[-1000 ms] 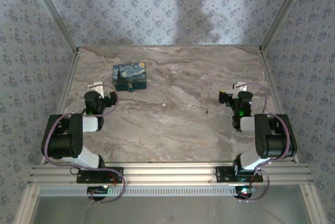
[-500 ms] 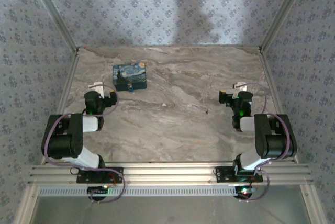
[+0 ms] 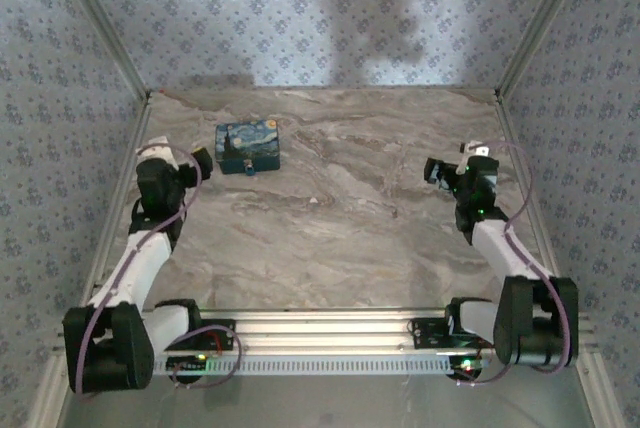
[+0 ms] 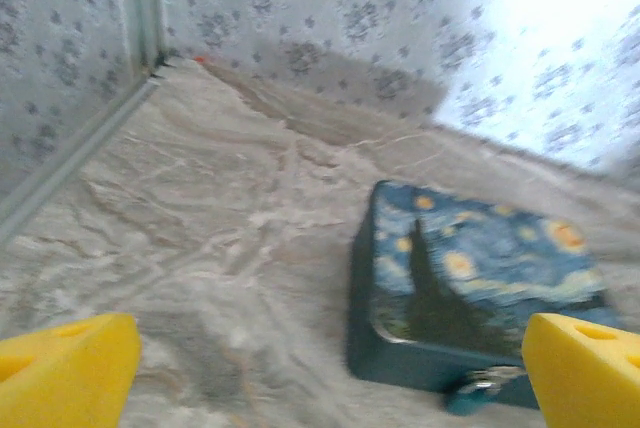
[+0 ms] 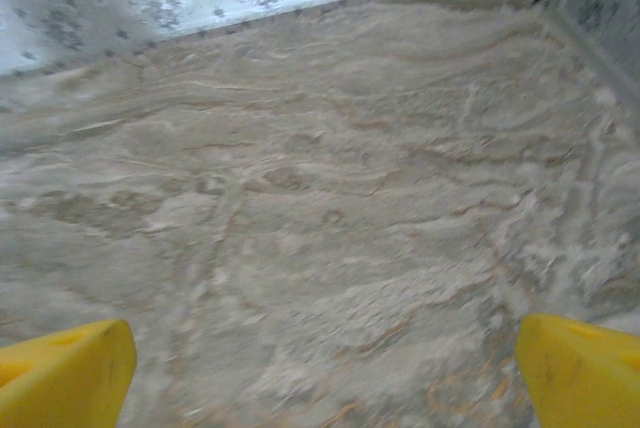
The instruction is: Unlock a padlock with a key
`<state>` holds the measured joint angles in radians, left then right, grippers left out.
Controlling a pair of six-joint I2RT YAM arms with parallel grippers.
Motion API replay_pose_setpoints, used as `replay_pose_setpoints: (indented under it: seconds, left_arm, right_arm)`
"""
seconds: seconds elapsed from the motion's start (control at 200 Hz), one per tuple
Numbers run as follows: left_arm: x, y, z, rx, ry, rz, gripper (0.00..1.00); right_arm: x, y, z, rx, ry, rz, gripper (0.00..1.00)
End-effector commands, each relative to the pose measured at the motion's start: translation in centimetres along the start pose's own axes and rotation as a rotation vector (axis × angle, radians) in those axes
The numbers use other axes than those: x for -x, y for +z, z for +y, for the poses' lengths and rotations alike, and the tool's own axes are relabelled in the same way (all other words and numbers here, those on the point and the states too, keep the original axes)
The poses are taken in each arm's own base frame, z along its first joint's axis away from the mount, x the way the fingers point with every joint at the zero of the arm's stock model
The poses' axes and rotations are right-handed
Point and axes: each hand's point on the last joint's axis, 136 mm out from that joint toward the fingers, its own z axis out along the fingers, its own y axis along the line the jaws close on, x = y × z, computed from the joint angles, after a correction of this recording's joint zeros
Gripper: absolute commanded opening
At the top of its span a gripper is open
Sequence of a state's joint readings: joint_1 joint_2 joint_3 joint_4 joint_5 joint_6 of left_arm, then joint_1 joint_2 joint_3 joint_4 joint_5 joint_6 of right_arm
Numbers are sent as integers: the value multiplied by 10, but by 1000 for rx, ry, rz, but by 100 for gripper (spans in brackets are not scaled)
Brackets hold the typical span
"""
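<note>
L fingers (image 4: 65, 368): spread wide, released. Nothing gripped; tips clear of the tin (image 4: 470, 278).
R fingers (image 5: 65, 373): spread wide, released. Bare tabletop (image 5: 300, 198) betw. and ahead of tips.
Padlock (image 4: 480, 388): hanging from latch at tin's near edge, ahead of L fingers, just inboard of its right-hand tip. Blurred in wrist view.
Tin: ahead of L fingers, offset twd right-hand tip.

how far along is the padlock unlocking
Nothing looks done yet. The padlock hangs untouched on the near side of the painted tin. In hand: nothing; the jaws of the left arm and right arm stand open and empty. Left: everything, from the first grasp to the unlocking.
</note>
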<state>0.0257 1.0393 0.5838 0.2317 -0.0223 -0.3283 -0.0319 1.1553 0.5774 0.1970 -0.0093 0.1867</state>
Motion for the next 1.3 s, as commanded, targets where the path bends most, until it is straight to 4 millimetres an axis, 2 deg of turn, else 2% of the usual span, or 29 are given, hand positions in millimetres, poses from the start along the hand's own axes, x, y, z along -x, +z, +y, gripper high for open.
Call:
replay_pose_setpoints:
  seconds: [0.0, 0.14, 0.245, 0.39, 0.5, 0.7, 0.904, 1.294]
  left_arm:
    - [-35, -11, -23, -90, -233, 210, 98]
    - [-56, -19, -70, -228, -318, 303, 98]
    - [-72, -23, -105, -308, -322, 354, 98]
    - [-85, -24, -144, -391, -300, 394, 98]
    - [-87, -22, -160, -418, -280, 406, 98]
    - [-91, -18, -167, -426, -269, 417, 98]
    - [-92, -19, -166, -420, -269, 417, 98]
    - [-90, -19, -165, -413, -266, 412, 98]
  right_arm:
    - [-47, -25, 29, 91, 164, 268, 96]
    - [-67, -43, 69, 172, 147, 399, 92]
    - [-90, -50, 88, 197, 98, 506, 88]
    - [-123, -46, 90, 171, 49, 629, 79]
    - [-136, -38, 88, 149, 20, 698, 68]
    - [-151, -23, 93, 141, -58, 762, 53]
    - [-155, -6, 90, 90, -127, 782, 42]
    - [-168, 5, 87, 47, -174, 822, 32]
